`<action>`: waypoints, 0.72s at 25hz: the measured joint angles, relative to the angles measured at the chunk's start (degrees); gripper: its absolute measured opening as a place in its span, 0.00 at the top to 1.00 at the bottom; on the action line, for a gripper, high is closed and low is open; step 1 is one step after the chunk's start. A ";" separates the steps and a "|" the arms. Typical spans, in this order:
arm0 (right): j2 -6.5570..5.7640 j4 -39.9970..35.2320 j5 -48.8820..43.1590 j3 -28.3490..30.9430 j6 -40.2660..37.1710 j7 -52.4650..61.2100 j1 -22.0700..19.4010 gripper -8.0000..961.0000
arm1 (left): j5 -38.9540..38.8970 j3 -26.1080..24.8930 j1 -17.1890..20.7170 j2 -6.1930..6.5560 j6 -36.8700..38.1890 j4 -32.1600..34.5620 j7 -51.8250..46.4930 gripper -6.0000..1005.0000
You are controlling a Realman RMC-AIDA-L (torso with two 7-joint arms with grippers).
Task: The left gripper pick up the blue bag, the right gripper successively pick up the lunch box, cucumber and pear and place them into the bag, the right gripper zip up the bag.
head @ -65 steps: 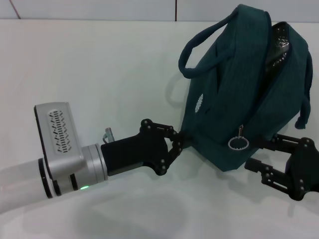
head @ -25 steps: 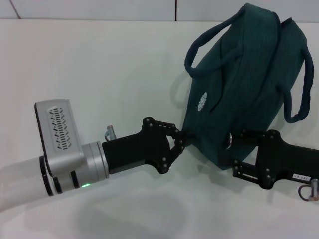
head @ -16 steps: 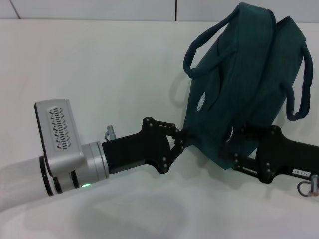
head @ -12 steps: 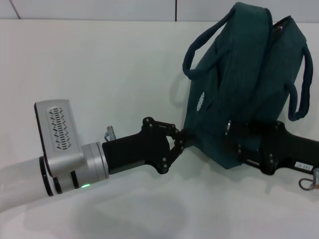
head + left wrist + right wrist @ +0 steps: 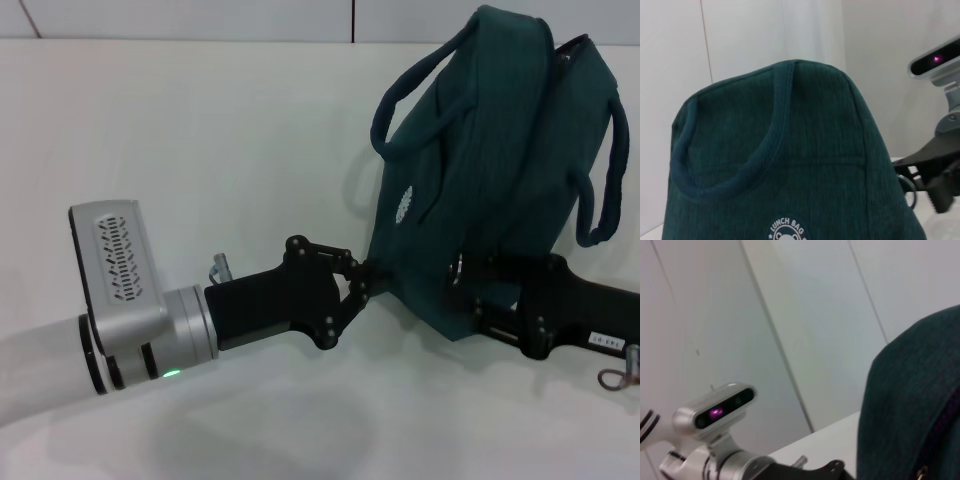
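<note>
The bag is a soft, dark teal pouch of ribbed woven cloth, tall and rounded at the top, standing on the white table toward the right side of the head view and leaning a little. Two thick tubular handles of the same cloth loop from it, one arching off its left face and another hanging down its right edge. A small white round print sits low on the face turned to the left arm; in the left wrist view the print reads "LUNCH BAG". A narrow slit shows at the top right, with the rest of the seam drawn together. The left gripper, black and angular with linked metal fingers on a smooth silver wrist, is clamped on the bag's lower left corner, pinching the cloth. The right gripper, matte black, presses against the bag's lower front edge near a small metal ring; whether its fingers are closed on anything I cannot tell, since the cloth and its own body hide them. The table is plain, glossy and white.
</note>
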 joint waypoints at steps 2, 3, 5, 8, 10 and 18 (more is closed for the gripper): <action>-0.16 -0.07 -0.04 -0.43 -0.35 -0.06 -0.29 0.53 | 0.04 0.00 0.08 0.00 -0.03 0.00 0.00 0.95; -0.22 -0.32 0.12 -0.05 -0.29 -0.06 -0.82 0.53 | 0.05 0.00 0.15 0.00 -0.04 0.01 0.00 0.95; -0.24 -0.66 0.43 1.20 -0.05 -0.06 -1.67 0.53 | 0.07 0.00 0.25 0.00 -0.15 0.01 0.00 0.95; -0.17 -0.51 0.48 3.19 -0.04 -0.05 -2.09 0.53 | 0.09 0.00 0.21 0.00 -0.28 0.01 0.00 0.95; -0.16 -0.43 0.40 3.19 -0.01 -0.02 -2.00 0.53 | 0.11 0.00 0.05 0.00 -0.30 0.04 0.00 0.95; 0.00 -0.71 0.45 3.39 0.34 0.38 -1.73 0.53 | 0.14 0.00 -0.06 0.00 -0.35 0.30 0.00 0.95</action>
